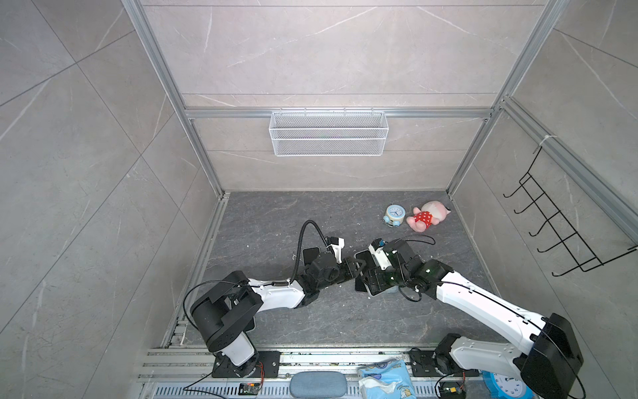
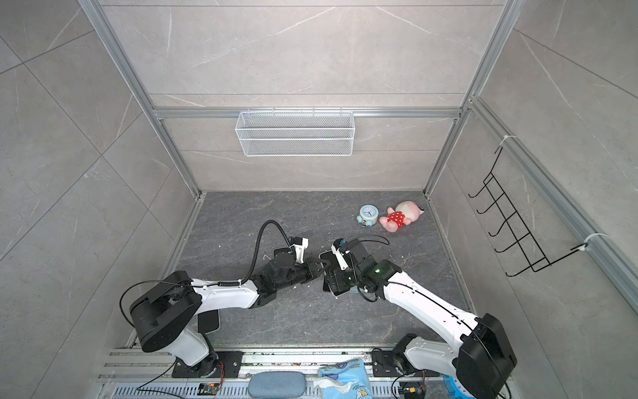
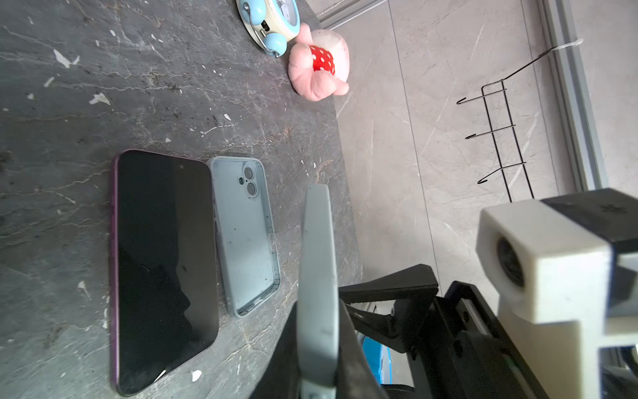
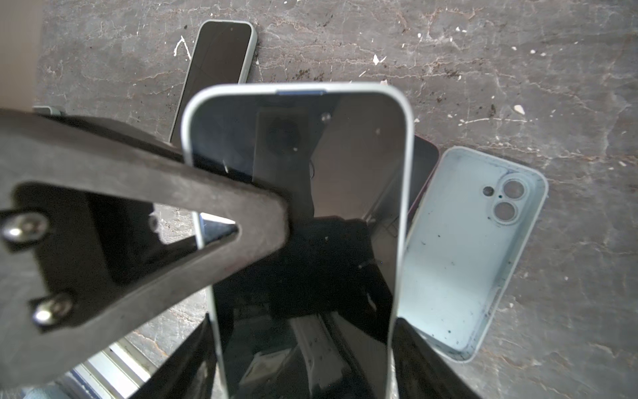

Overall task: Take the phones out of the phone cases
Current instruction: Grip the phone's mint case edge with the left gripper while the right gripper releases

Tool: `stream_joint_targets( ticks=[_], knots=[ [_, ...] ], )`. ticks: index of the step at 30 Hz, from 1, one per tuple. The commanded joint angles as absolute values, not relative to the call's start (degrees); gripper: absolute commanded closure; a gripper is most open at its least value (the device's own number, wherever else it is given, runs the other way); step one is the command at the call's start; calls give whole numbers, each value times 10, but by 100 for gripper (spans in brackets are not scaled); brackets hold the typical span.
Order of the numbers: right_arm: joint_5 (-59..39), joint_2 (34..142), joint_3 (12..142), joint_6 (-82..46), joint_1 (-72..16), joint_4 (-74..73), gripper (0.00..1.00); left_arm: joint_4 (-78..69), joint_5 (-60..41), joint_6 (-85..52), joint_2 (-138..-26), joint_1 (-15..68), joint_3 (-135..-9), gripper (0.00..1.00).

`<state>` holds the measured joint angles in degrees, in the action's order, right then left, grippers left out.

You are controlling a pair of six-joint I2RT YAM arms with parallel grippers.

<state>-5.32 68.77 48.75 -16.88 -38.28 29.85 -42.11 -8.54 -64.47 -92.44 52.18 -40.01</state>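
- Top views: in both top views your left end effector (image 1: 359, 267) and right end effector (image 1: 366, 276) meet tip to tip over the bench (image 1: 276, 224). They are well apart from the alarm clock (image 1: 394, 215), on the arm-base side of it. A pink plush toy (image 1: 426, 216) lies just beside the clock. You can hardly make out from up here what the two tips hold.
- Left wrist: the phone case (image 3: 316, 259) shows edge-on as a thin grey strip raised off the bench. Your left end effector's fingers (image 3: 283, 359) are pressed together on it, one on each face. Well apart from the alarm clock, a bare phone (image 3: 162, 269) and an empty case (image 3: 245, 235) lie flat side by side, nearly touching.
- Right wrist: the phone (image 4: 345, 165) sits fully inside the phone case, screen toward the camera. Your right end effector is clamped across the case's two long sides. One left finger lies on the screen at one long rim. The bare phone and the empty case lie on the bench beneath, and another cased phone (image 4: 221, 65) lies flat beyond them.
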Motion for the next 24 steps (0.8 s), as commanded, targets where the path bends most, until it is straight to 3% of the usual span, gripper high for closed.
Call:
stream_joint_targets(
  ticks=[1, 3, 9, 13, 24],
  knots=[
    [-72, 678, 500, -174, -387, 263, 66, -431, -70, -653, -937, 518, -399, 98],
    [-72, 673, 496, -184, -387, 260, 61, -440, -64, -662, -934, 517, -390, 100],
    [-91, 611, 465, -248, -387, 223, 26, -459, -40, -673, -899, 517, -363, 100],
    [-94, 545, 446, -309, -387, 204, 13, -474, -11, -685, -862, 513, -337, 100],
    [-127, 422, 411, -464, -387, 176, 6, -579, 31, -734, -790, 500, -285, 100]
  ],
)
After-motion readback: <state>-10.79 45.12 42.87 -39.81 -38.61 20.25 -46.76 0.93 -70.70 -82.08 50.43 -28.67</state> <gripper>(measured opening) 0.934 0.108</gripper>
